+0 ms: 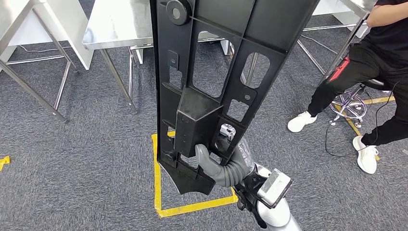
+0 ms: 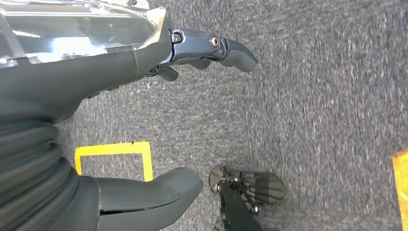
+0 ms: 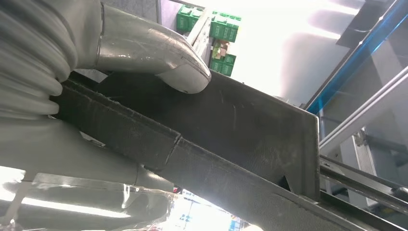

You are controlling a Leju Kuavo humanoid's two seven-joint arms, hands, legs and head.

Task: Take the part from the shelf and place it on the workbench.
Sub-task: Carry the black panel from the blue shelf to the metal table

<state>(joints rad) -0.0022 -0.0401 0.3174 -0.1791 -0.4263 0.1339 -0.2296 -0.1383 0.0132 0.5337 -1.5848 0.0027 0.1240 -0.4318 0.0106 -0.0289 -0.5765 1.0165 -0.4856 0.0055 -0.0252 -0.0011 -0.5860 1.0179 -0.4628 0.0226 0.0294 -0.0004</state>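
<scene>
- Above the grey carpet (image 1: 72,159), the right hand (image 1: 219,166) is gripping the black part (image 1: 211,72) near its lower end, thumb wrapped over it.
- The left hand (image 2: 144,120) is hanging with fingers (image 2: 226,48) apart, holding nothing.

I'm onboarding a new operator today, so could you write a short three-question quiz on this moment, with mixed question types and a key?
1. True or false: the right hand grips the black part near its lower end.
2. Multiple choice: the left hand is (A) holding the part, (B) holding nothing, over the grey carpet, (C) resting on a steel table.
3. Fill in: on the carpet below the part lies a square outline of ______ tape.

Key
1. True; the grey thumb presses on the part's dark surface in the right wrist view.
2. B; its fingers are apart with only floor between them.
3. Yellow.
</scene>
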